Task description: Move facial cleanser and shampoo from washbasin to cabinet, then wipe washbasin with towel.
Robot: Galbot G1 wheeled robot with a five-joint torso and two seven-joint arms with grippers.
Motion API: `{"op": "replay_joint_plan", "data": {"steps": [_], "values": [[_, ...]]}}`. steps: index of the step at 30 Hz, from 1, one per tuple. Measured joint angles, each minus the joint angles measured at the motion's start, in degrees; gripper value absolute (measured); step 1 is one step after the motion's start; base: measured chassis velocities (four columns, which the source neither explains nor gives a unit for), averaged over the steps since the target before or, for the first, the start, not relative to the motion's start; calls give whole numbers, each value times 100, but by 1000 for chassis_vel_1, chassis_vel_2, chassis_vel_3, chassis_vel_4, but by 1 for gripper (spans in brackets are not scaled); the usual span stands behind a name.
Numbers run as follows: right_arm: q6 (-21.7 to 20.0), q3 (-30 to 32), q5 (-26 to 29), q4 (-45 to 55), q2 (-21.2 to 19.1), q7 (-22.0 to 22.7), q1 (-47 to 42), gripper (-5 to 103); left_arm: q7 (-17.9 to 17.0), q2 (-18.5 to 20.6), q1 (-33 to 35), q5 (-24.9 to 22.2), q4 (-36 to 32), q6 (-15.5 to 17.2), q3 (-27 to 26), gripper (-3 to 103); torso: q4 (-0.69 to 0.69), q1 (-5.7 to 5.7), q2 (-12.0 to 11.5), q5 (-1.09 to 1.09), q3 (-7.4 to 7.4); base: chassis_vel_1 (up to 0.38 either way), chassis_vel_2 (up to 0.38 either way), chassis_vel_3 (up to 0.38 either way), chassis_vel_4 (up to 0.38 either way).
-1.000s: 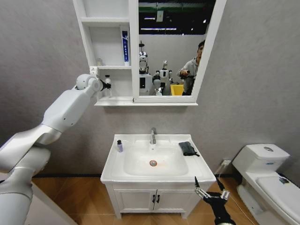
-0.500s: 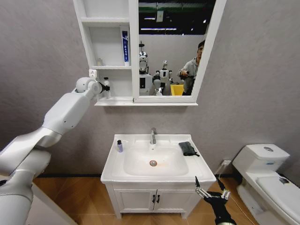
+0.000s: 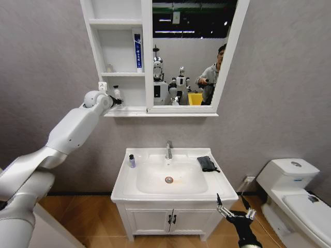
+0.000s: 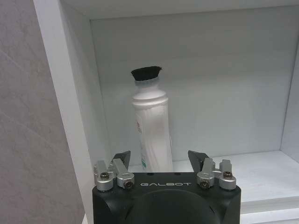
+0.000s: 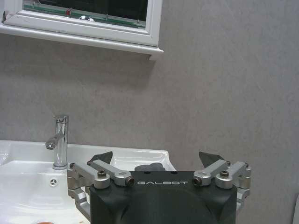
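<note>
Your left gripper [image 4: 159, 161] is raised to the lowest open shelf of the white wall-mounted cabinet with three shelves and a framed mirror [image 3: 146, 110]; its jaws are released and spread, with the white plastic bottle with a black cap [image 4: 150, 126] standing upright on the shelf just beyond them. In the left wrist view the bottle's base is cut off behind the gripper body, so you cannot tell whether the fingertips touch it. In the head view the same bottle is small and half hidden by the wrist. A tall white tube with a blue label [image 3: 138, 50] stands on the middle shelf against the divider; its print is too small to read. On the white rectangular ceramic washbasin with an oval bowl [image 3: 124, 178], a small dark bottle with a pale body [image 3: 132, 161] stands at the rear left corner, and the small dark grey-black folded towel [image 3: 207, 163] lies at the rear right, with the chrome tap [image 3: 168, 149] between them. Your right gripper [image 3: 234, 211] hangs low in front of the washbasin's right front corner, jaws released and holding nothing. In the right wrist view the towel is largely hidden behind the gripper body.
</note>
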Motion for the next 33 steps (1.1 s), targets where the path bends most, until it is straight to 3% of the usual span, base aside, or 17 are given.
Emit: {"op": "replay_joint_plan", "data": {"steps": [2,3,5,11,12,14,15,16,17,19,20,22,26,29,30,33], "values": [[0,-23,-19,0,4,1,-4,100,-49,177,127,-69,-360,22,-81,83,-1,0,0,0,0,0,0,0,0],[0,-23,-19,0,4,1,-4,100,-49,177,127,-69,-360,22,-81,83,-1,0,0,0,0,0,0,0,0],[-2,-45,-43,-7,12,0,-3,100,-194,490,438,-183,-1046,26,-294,93,0,0,0,1,0,0,0,0,0],[-9,-63,-76,-13,35,-1,7,100,-467,989,1131,-562,-2056,-27,-767,100,1,-1,0,1,-1,0,0,0,0],[-10,-64,-83,-16,44,0,6,100,-537,1235,1608,-680,-2594,-135,-1032,100,2,0,1,-4,-1,0,0,0,0],[-10,-62,-87,-18,47,0,6,100,-563,1324,1818,-690,-2810,-201,-1164,100,1,0,0,-4,-1,0,0,0,0],[-11,-59,-94,-22,65,0,-6,100,-558,1577,2831,-690,-3749,-521,-1671,100,2,-1,1,2,-2,0,0,0,0],[-13,-57,-94,-32,71,-1,-9,100,-540,1670,3557,-505,-4220,-815,-1898,100,1,-1,1,-2,-2,0,0,0,0],[-13,-57,-94,-32,71,-1,-9,100,-540,1670,3557,-505,-4220,-815,-1898,100,1,-1,1,-2,-2,0,0,0,0],[-29,-60,-101,-45,72,1,8,100,-396,1719,4696,238,-4602,-1497,-2182,100,0,-2,1,-2,-1,0,0,0,0],[-29,-60,-101,-45,72,1,8,100,-396,1719,4696,238,-4602,-1497,-2182,100,0,-2,1,-2,-1,0,0,0,0],[-44,-66,-116,-50,73,1,30,100,-295,1653,5487,819,-4670,-2073,-2356,100,0,-1,1,1,-1,0,0,0,0],[-46,-63,-140,-66,97,42,42,100,-229,1498,5977,1132,-4628,-2371,-2424,100,-1,-1,1,1,-1,0,0,0,0],[-41,-36,-151,-107,138,195,45,100,1,907,6594,2131,-4127,-2860,-2345,100,0,-1,0,0,-1,0,0,0,0],[-41,-36,-151,-107,138,195,45,100,1,907,6594,2131,-4127,-2860,-2345,100,0,-1,0,0,-1,0,0,0,0],[-28,-7,-160,-117,158,373,48,100,152,298,6739,2753,-3445,-3127,-2169,100,-2,0,1,1,0,0,0,0,0]]}}
